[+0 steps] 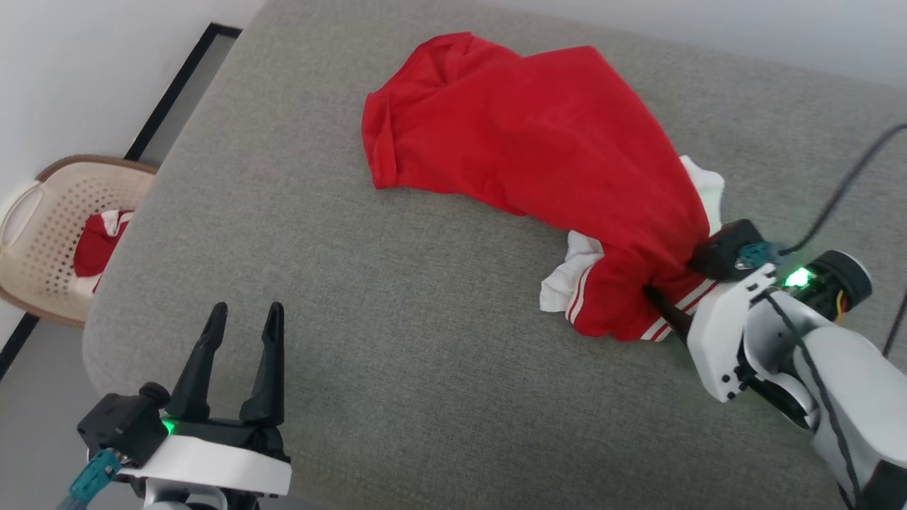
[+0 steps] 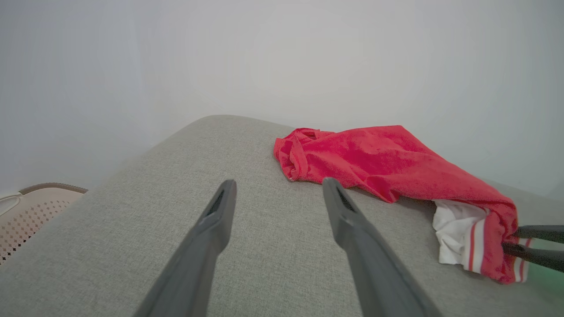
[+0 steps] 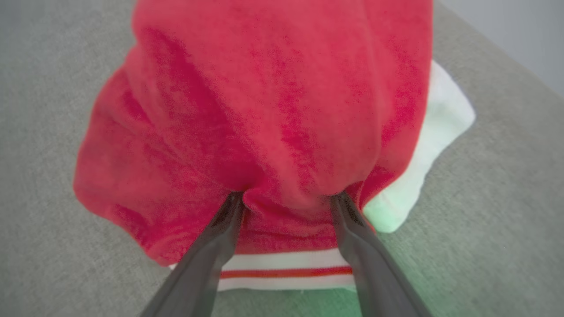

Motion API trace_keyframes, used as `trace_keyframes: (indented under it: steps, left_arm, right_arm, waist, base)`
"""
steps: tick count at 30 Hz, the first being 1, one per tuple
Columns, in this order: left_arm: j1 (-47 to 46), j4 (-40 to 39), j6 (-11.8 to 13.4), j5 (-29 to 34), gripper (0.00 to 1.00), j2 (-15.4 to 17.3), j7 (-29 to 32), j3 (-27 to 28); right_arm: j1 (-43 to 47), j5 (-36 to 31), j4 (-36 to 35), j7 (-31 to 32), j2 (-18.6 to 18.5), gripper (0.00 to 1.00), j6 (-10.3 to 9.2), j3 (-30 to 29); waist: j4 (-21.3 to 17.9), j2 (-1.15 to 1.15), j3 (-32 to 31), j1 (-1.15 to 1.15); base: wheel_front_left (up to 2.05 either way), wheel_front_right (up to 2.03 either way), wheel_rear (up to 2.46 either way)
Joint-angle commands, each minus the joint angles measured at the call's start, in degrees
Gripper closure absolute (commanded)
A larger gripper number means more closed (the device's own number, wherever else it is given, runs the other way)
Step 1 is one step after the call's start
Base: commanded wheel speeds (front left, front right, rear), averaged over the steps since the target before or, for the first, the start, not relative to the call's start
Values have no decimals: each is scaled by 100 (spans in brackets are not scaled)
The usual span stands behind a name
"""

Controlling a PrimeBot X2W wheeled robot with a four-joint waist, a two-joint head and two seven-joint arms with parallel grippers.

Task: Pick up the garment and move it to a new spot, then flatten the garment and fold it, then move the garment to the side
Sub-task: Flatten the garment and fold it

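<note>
The red garment (image 1: 538, 149) lies rumpled on the grey cushion (image 1: 354, 319), from the far edge toward the right edge, with its white striped panels bunched there. The right tool (image 3: 286, 196) is spread wide, tips buried in fabric. The left tool (image 1: 247, 309) is released.

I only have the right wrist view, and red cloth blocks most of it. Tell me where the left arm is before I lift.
Observer: The left gripper is open at the near left of the grey cushion, well apart from the garment.
Operator: Describe how the garment lies.
Observer: It stretches away from the right gripper, forward and to the left, bunched rather than flat.
Operator: Report anything off the cushion.
Observer: A beige basket stands on the floor to the robot's left, with another red cloth in it.
</note>
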Motion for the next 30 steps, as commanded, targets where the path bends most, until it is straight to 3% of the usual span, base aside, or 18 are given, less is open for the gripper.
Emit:
trace_keyframes:
  steps: [1,7,15,23,26,27,28,29,30]
  left_arm:
    - [-99,28,-36,83,0,-53,-29,12]
    - [-142,146,-88,153,0,-134,-28,104]
    - [-81,174,-118,178,0,-158,-29,250]
    - [-62,192,-140,189,0,-166,-28,312]
    - [-78,207,-145,182,0,-158,-29,341]
    - [-79,212,-145,186,0,-155,-29,348]
    - [-76,217,-146,189,0,-152,-29,358]
    - [-71,224,-147,191,0,-147,-29,368]
    - [-63,230,-142,195,0,-141,-28,371]
  right_arm:
    - [-100,-10,111,59,22,100,0,124]
    - [-255,310,90,151,96,100,2,441]
    - [42,943,-860,588,-62,100,1,853]
    - [802,1396,-1637,1482,-207,100,1,880]
    - [940,1312,-1836,1477,-172,99,1,726]
    - [972,1261,-1886,1438,-174,66,1,701]
    - [1002,1225,-1931,1410,-164,15,1,625]
    - [1038,1223,-1951,1401,-138,0,1,530]
    - [1055,1197,-1990,1428,-128,0,1,443]
  waist:
    - [67,0,70,0]
    - [48,0,71,0]
    - [-106,0,-24,0]
    - [-258,0,-62,0]
    - [-317,0,-73,0]
    - [-338,0,-82,0]
    - [-359,0,-92,0]
    - [-381,0,-107,0]
    - [-399,0,-122,0]
  base:
    - [0,0,0]
    - [0,0,0]
    - [0,0,0]
    - [0,0,0]
    - [0,0,0]
    - [0,0,0]
    - [0,0,0]
    - [0,0,0]
    - [0,0,0]
